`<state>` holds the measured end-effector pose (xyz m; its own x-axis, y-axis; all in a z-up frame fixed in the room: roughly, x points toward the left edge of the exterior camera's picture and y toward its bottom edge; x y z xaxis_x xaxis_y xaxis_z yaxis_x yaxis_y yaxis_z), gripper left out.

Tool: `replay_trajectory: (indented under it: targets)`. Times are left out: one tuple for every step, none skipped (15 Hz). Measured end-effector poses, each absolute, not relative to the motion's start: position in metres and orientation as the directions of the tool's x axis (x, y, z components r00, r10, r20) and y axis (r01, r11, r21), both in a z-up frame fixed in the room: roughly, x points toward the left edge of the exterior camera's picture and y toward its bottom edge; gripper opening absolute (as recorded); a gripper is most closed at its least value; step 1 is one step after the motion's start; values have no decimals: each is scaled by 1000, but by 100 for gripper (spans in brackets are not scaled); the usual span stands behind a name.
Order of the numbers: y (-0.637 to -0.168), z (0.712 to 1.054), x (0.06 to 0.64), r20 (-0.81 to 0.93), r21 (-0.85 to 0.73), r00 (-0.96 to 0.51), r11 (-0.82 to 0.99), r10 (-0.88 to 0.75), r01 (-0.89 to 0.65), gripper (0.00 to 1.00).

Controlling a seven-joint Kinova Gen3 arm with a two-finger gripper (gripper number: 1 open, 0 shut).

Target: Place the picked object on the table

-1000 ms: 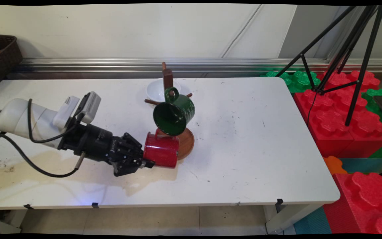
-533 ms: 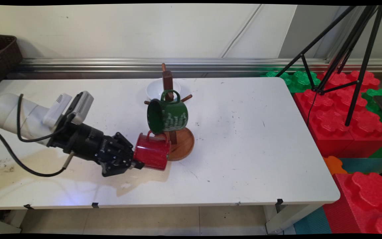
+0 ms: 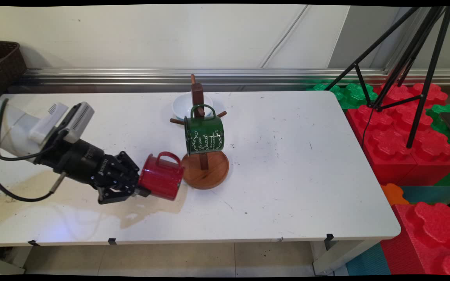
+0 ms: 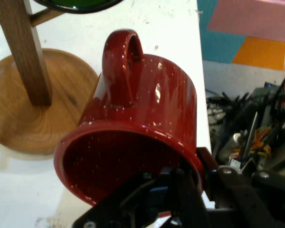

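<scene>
Fig. legend, operator's ref. Landmark: the wooden mug tree (image 3: 200, 128), w/ round base and pegs, standing mid-counter.

You see the gripper (image 3: 141, 185) holding a red enamel mug (image 3: 161, 182) on its side, just left of the tree's base and near it but apart. In the hand view one of the fingers goes inside the mug's mouth and the other sits outside the wall, so the fingers (image 4: 180, 194) are narrowed on the rim, pinching it. The mug's mouth faces the gripper, its bottom faces the tree, handle up. You can't tell for sure whether the mug rests on the white counter (image 3: 287, 187) or hangs just above it.

Progress, as far as you can judge: the red mug is on no peg and is clear of the tree. A green enamel mug (image 3: 204, 134) w/ white lettering hangs by its handle on a peg at the tree's front. Other pegs show bare.

Containers: the red mug's inside looks empty in the hand view. The green mug's inside isn't shown. A white bowl (image 3: 186, 105) sits behind the tree; what shows of its inside looks empty. A dark wicker basket (image 3: 4, 64) stands far left of the tree, contents unclear.
</scene>
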<state>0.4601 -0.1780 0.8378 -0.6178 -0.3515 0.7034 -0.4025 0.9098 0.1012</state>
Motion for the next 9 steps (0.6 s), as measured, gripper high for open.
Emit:
replay_trajectory:
  targets:
    - [-178,840,464,697,97,-627,913,-347,-397,0]
    - [-177,843,468,690,91,-638,916,-341,-391,0]
    - [-177,846,472,684,86,-649,919,-335,-384,0]
    - [-177,849,475,677,79,-658,922,-330,-380,0]
    - [-177,851,478,672,75,-665,923,-326,-377,0]
    - [-177,853,482,664,67,-675,925,-322,-375,0]
    - [-178,855,484,659,61,-682,926,-318,-373,0]
    - [-179,857,489,649,51,-694,928,-312,-370,0]
    - [-180,858,491,642,44,-702,929,-308,-368,0]
